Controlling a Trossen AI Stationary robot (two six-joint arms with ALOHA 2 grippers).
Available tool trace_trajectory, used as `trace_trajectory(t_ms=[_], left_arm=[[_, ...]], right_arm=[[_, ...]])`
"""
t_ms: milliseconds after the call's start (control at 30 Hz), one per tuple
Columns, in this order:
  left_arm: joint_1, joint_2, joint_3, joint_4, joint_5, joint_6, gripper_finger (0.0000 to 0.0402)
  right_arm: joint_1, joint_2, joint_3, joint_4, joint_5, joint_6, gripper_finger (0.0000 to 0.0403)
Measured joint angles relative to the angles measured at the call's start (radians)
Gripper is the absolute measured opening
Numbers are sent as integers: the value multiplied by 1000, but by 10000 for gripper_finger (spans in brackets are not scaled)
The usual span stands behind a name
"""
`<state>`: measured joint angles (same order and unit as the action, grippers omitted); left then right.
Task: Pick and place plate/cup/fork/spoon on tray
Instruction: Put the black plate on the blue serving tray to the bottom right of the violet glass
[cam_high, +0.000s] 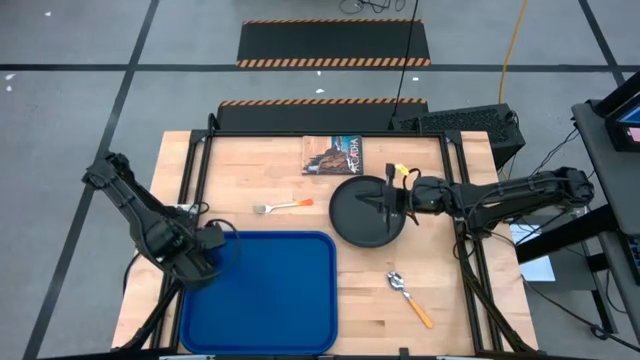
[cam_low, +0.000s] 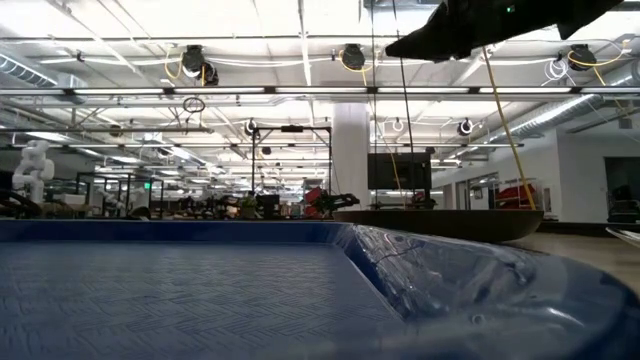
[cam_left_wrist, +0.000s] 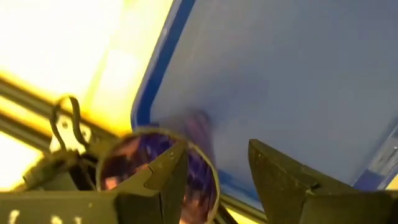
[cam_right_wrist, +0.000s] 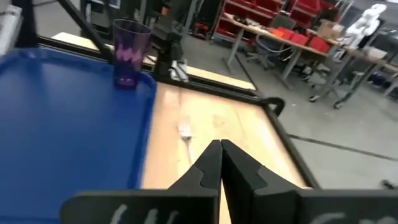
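Observation:
The blue tray (cam_high: 260, 300) lies at the table's near left. The purple cup (cam_right_wrist: 127, 53) stands upright on the tray's far left corner. My left gripper (cam_high: 213, 241) is open there. In the left wrist view (cam_left_wrist: 217, 149) the cup's rim (cam_left_wrist: 124, 165) shows behind one finger. The black plate (cam_high: 355, 228) rests on the table right of the tray. My right gripper (cam_high: 384, 205) hangs shut and empty above the plate (cam_low: 440, 222). The fork (cam_high: 283, 206) lies on the table beyond the tray. The spoon (cam_high: 410, 297) lies near the front right. My left gripper stands open at the cup, one finger (cam_left_wrist: 161, 180) over the cup's mouth and the other (cam_left_wrist: 280, 180) outside its wall. I cannot tell whether either finger touches the cup. The cup stands upright on the tray.
A printed card (cam_high: 333, 155) lies at the table's far edge. Black frame rails (cam_high: 195, 180) run along the table's left and right sides. Bare wood shows between the tray and the spoon.

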<state>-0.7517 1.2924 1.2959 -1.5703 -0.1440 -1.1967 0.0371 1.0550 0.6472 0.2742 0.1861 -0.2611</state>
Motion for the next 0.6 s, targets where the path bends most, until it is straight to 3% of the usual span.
trace_trajectory(t_ms=[133,300,467,600], left_arm=[[1,-22,23,0,-135,68,172],[2,-31,24,2,-345,183,173],[23,-31,24,67,-511,285,173],[37,-31,18,211,-642,418,172]], right_arm=[[65,0,17,-53,86,76,0],[161,1,141,-322,210,197,0],[227,0,258,-522,236,306,0],[252,1,308,-607,236,346,0]])
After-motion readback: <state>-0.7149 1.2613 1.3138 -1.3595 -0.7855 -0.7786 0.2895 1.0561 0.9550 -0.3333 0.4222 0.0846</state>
